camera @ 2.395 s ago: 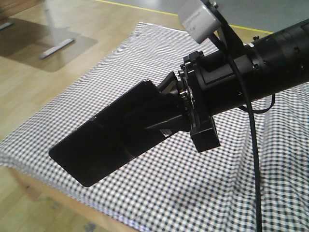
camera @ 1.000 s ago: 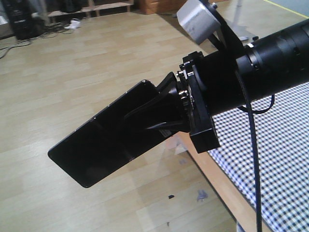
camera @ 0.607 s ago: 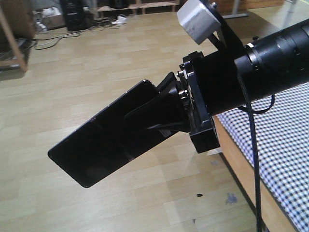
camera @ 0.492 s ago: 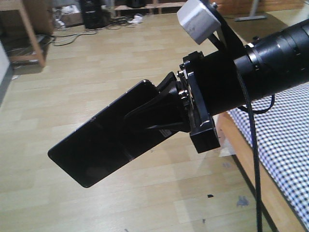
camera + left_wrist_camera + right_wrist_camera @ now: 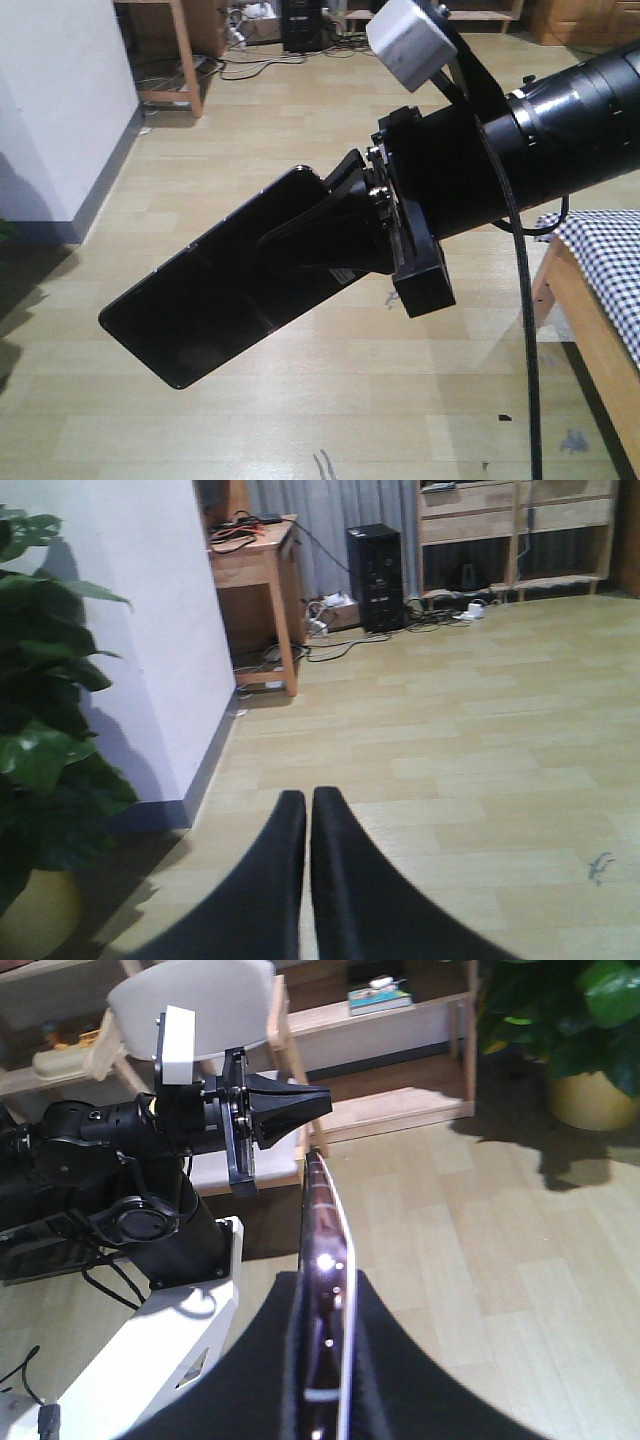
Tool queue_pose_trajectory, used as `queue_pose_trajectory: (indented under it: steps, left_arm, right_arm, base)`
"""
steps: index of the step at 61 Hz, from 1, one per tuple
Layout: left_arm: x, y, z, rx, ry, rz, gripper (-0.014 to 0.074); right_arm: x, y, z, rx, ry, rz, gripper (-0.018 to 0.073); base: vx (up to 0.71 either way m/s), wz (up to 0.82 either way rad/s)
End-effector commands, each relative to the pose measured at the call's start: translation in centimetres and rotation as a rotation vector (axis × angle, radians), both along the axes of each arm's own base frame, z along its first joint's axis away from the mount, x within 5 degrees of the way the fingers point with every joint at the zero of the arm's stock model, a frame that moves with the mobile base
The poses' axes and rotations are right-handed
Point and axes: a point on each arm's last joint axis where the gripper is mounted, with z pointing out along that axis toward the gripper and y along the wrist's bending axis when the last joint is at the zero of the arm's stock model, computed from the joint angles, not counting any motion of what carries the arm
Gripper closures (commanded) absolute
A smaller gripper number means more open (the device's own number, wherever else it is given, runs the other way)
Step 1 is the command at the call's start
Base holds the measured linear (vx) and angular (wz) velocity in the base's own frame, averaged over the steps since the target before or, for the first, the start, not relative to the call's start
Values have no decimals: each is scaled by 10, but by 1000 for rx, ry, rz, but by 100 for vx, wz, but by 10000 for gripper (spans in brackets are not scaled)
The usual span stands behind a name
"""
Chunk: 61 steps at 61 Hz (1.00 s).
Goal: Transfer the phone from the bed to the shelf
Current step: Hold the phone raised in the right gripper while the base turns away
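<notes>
The phone [image 5: 210, 300], a glossy black slab with a centre crease, juts out to the lower left over the wooden floor, and my right gripper [image 5: 290, 235] is shut on its near end. In the right wrist view the phone [image 5: 325, 1230] stands edge-on between the black fingers [image 5: 390, 1360]. Only a corner of the gingham bed [image 5: 600, 245] shows at the right edge. A pale-wood shelf [image 5: 400, 1020] stands beyond the phone. My left gripper [image 5: 308, 798] is shut and empty above bare floor; the right wrist view shows my left gripper [image 5: 315, 1105] across from the phone.
A white wall corner [image 5: 60, 100] stands on the left, with a leafy potted plant [image 5: 40, 730] beside it. Behind are a wooden desk [image 5: 255, 570], a black computer tower [image 5: 375, 560] and floor cables. The same plant pot [image 5: 590, 1090] stands right of the shelf. My white base [image 5: 170, 1350] is low left.
The whole view has swung away from the bed, which has slid off to the right edge; wall and floor now fill the scene. The phone sits unchanged in the right gripper.
</notes>
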Motion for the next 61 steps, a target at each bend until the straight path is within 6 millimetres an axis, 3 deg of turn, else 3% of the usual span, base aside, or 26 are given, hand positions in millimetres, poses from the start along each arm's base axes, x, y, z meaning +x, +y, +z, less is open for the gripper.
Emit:
queue_pose_trajectory:
  steps: [1, 61]
  left_arm:
    - [-1, 0, 15, -8, -107, 0, 595]
    - [-1, 0, 15, -8, -107, 0, 595]
  right_arm:
    - [-15, -2, 23, 93, -8, 50, 562]
    - [-15, -2, 23, 93, -9, 50, 562]
  base:
    - [-7, 29]
    - [4, 0]
